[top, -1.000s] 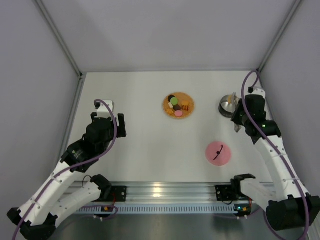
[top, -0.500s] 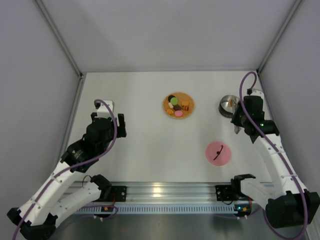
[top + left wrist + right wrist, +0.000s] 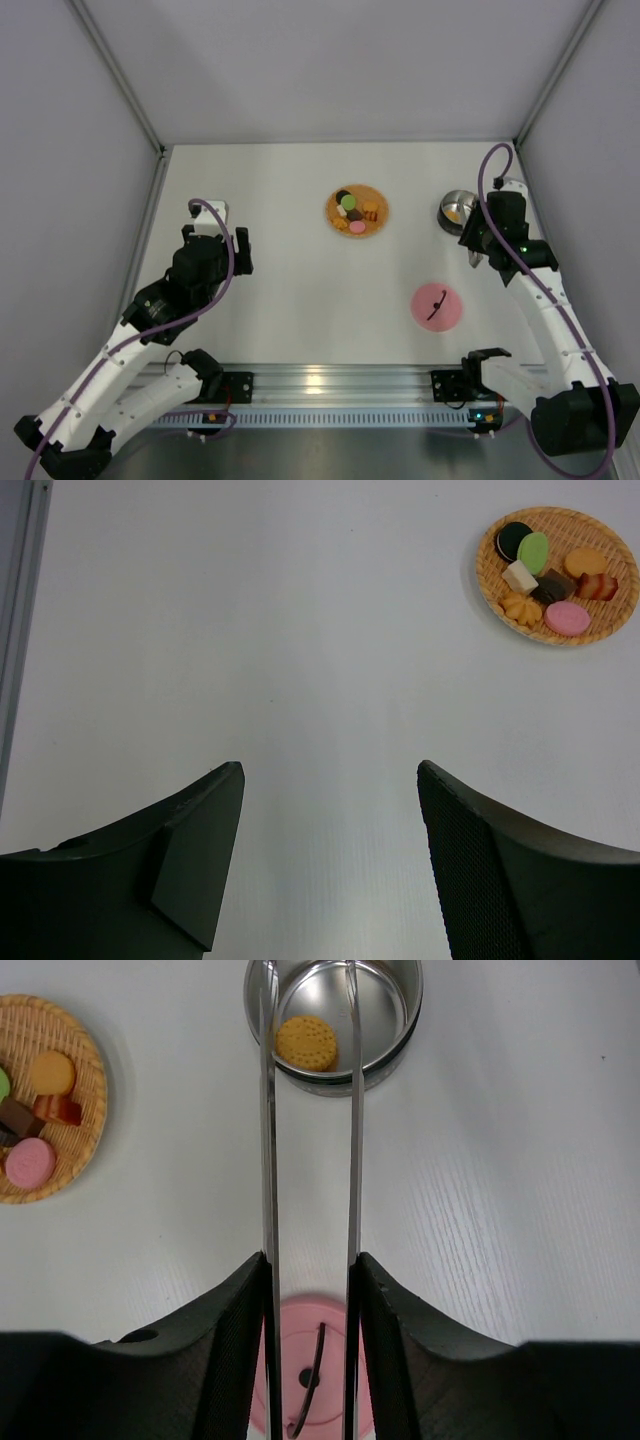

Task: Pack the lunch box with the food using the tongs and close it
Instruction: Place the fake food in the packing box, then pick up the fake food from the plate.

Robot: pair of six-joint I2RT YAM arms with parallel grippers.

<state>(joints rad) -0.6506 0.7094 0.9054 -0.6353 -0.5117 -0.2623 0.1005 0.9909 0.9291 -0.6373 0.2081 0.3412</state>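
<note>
The steel lunch box [image 3: 456, 210] [image 3: 410, 1010] stands at the far right with one round yellow biscuit [image 3: 306, 1042] lying inside. The silver tongs [image 3: 353, 1160] run forward from my right gripper [image 3: 312, 1260] [image 3: 478, 240], which is part open and holds their two arms; the tips are parted over the lunch box with nothing between them. The rest of the food [image 3: 357, 211] [image 3: 556, 575] [image 3: 40, 1100] lies on a round woven mat at the table's middle. My left gripper [image 3: 330, 770] [image 3: 235, 252] hangs open over bare table at the left, far from the food.
A pink round lid [image 3: 437, 305] [image 3: 300, 1335] with a black loop handle lies flat under my right wrist, nearer than the lunch box. Grey walls close in the table on the left, back and right.
The tongs' arms have spread apart over the lunch box, and the yellow biscuit now lies loose inside it. The left arm has not moved.
</note>
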